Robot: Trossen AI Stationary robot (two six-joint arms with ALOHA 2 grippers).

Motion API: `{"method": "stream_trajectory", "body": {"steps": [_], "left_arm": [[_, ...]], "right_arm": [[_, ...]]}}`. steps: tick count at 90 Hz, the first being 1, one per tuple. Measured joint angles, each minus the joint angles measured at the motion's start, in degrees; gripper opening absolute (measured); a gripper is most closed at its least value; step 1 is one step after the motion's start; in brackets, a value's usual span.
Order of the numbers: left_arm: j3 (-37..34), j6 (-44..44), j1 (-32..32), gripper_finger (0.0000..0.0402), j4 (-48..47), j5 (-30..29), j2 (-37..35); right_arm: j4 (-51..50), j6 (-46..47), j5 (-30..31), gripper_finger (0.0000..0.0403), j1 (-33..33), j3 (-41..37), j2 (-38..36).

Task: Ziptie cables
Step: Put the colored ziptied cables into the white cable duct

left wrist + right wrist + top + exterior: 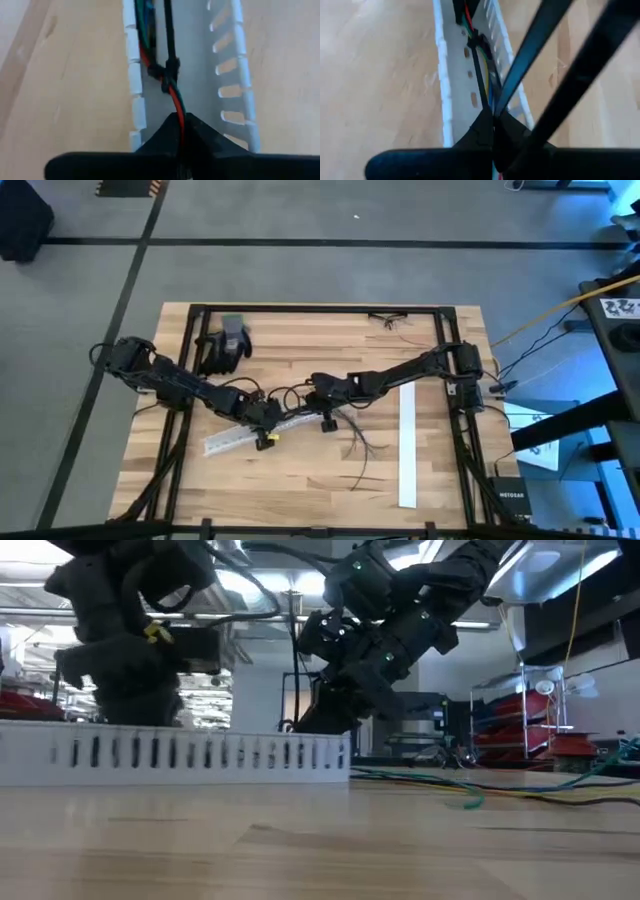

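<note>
Cables (172, 85) pinched by both claws (181, 131) (493, 122) inside white slotted channel (245, 435) on pale wooden table (300, 490), grey floor (330, 270) around.

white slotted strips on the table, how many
2: one slotted strip lies slanted at the table's middle under both grippers, with cables in its channel; the other strip lies straight and alone toward the right side. None seems hidden.

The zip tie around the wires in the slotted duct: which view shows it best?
The left wrist view: the zip tie cinches the cables inside the white duct. The right wrist view shows it farther off; high and low views hide it.
</note>
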Motion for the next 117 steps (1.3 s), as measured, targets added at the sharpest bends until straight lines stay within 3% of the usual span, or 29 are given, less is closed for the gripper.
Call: {"method": "stream_trajectory", "body": {"steps": [44, 66, 85, 104, 117], "left_arm": [[0.11, -3.39, -1.03, 0.0009, -4.05, 0.73, -0.9], [0.08, -4.58, -1.74, 0.0008, -7.5, 2.79, -1.11], [0.07, -6.12, -3.74, 0.0008, -9.24, 1.43, -1.14], [0.09, -6.33, -4.81, 0.0008, -9.22, 0.25, -1.1], [0.09, -6.31, -4.81, 0.0008, -9.07, 0.11, -1.07]], "right_arm": [[-0.62, 0.89, 0.87, 0.0007, 0.0, -0.09, -0.07], [-6.65, 0.84, 1.66, 0.01, -0.28, 1.86, -0.6], [-9.03, -1.19, -3.68, 0.0161, -0.15, 4.98, -1.45], [-8.68, -1.93, -15.04, 0.0167, -0.05, 5.86, -1.51], [-7.11, -0.21, -14.28, 0.0167, 0.87, 5.88, -0.57]]}}
